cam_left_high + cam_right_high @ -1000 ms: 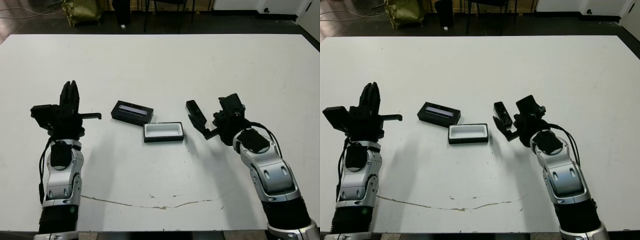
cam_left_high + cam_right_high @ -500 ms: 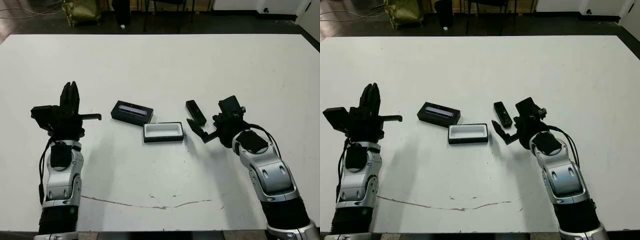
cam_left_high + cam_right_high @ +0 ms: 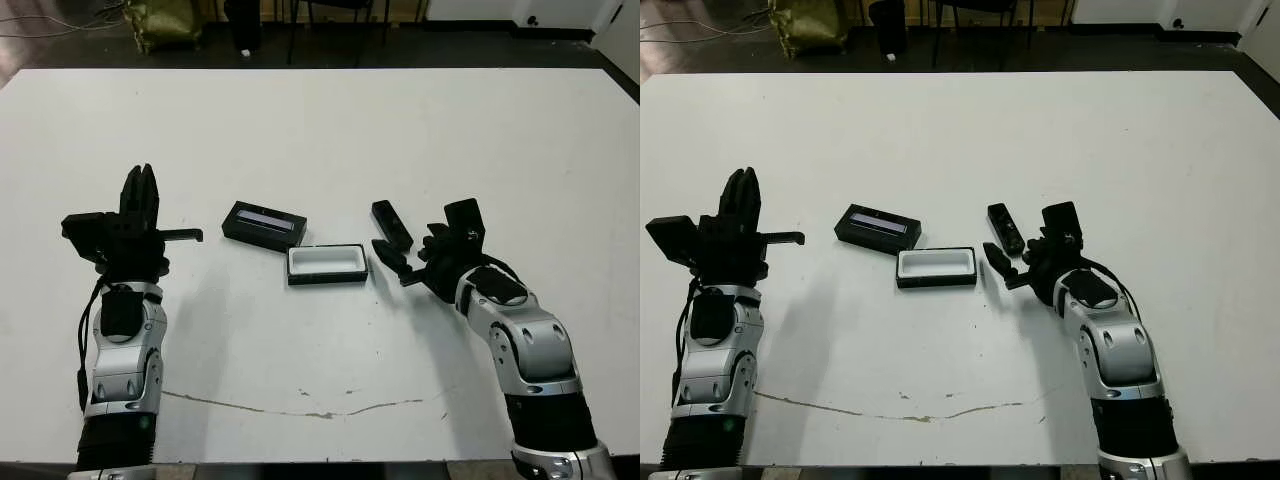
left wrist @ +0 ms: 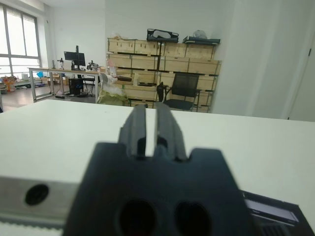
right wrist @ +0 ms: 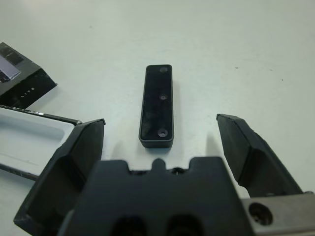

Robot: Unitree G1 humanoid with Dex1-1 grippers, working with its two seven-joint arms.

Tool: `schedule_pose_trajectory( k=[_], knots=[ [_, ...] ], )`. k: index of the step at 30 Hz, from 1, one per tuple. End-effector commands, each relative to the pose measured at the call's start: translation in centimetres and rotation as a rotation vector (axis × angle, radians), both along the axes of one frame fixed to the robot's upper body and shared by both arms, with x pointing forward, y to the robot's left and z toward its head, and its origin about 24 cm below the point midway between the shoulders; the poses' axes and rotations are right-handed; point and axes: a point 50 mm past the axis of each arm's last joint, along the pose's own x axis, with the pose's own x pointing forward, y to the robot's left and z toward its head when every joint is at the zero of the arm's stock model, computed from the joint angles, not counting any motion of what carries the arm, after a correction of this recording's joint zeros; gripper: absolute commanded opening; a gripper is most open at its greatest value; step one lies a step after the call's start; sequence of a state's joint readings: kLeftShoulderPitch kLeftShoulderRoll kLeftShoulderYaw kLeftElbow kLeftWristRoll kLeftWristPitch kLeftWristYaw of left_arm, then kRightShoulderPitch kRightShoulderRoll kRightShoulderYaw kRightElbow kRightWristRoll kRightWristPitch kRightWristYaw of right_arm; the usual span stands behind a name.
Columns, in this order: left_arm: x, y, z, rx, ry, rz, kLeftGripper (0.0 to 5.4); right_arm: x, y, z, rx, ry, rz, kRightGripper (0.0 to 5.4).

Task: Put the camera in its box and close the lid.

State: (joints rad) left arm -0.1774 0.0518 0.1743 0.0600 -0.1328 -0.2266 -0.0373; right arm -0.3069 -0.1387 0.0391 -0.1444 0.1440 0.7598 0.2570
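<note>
Your left end effector idles, fingers together, well left of the lid and box. The camera lies flat just ahead of your right end effector, whose fingers stand apart. Centre them across its narrow sides, then descend squarely.

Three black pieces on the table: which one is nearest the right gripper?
The camera, the slim bar lying between the open right gripper fingers; box and striped lid lie farther left.

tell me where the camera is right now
The camera lies on the table right of centre, just right of the open box, ahead of the open right claw.
</note>
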Motion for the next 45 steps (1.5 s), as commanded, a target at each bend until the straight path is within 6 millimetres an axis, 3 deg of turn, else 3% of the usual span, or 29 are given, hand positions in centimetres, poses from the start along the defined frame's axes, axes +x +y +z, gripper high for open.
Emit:
schedule_pose_trajectory(
  k=[1, 8, 17, 33, 45],
  knots=[
    [-0.3, 0.3, -0.7, 0.008, 0.037, 0.007, 0.00, 0.0, 0.0, -0.6, -0.006, 0.033, -0.026, 4.70],
    [-0.3, 0.3, -0.7, 0.008, 0.039, 0.007, 0.00, 0.1, 0.0, -0.8, -0.028, 0.033, -0.034, 3.84],
    [-0.3, 0.3, -0.7, 0.001, 0.034, -0.002, 0.00, 0.2, -0.1, -1.4, -0.078, 0.026, 0.012, 3.49],
    [-0.4, 0.3, -0.8, 0.003, 0.034, 0.001, 0.00, 0.1, 0.3, -2.7, -0.107, 0.015, -0.037, 0.23],
    [-0.4, 0.2, -0.8, 0.006, 0.034, -0.005, 0.00, 0.6, -0.5, -1.9, -0.104, -0.019, -0.038, 0.10]
  ],
)
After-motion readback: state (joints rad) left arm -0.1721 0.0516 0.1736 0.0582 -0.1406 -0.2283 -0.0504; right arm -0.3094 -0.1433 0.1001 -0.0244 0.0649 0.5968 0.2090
